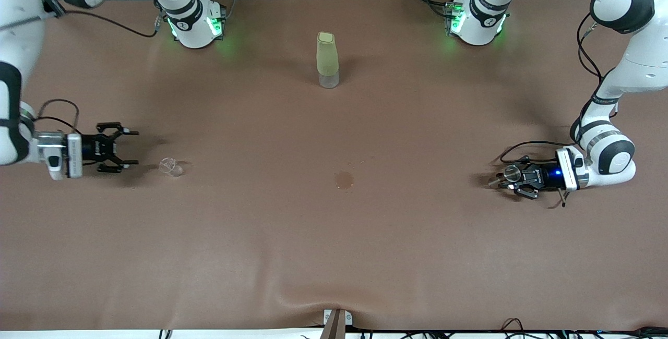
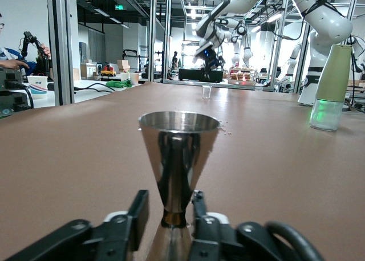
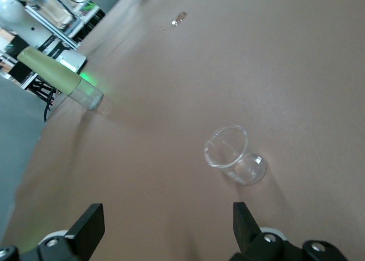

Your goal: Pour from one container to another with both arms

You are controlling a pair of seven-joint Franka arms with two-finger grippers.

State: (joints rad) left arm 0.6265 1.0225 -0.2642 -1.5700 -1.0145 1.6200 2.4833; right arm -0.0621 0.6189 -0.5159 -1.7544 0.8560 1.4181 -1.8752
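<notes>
A steel jigger (image 1: 511,173) (image 2: 179,153) stands upright on the brown table at the left arm's end. My left gripper (image 1: 503,177) (image 2: 170,209) is low around its narrow waist, with the fingers parted and a small gap on each side, so it is open. At the right arm's end a small clear glass (image 1: 170,167) (image 3: 234,154) stands upright. My right gripper (image 1: 130,147) (image 3: 165,221) hangs beside the glass, wide open and holding nothing.
A tall pale-green bottle with a clear base (image 1: 327,60) (image 2: 332,78) (image 3: 57,76) stands mid-table near the arms' bases. A small wet stain (image 1: 344,180) marks the cloth in the middle. The brown cloth (image 1: 313,255) covers the whole table.
</notes>
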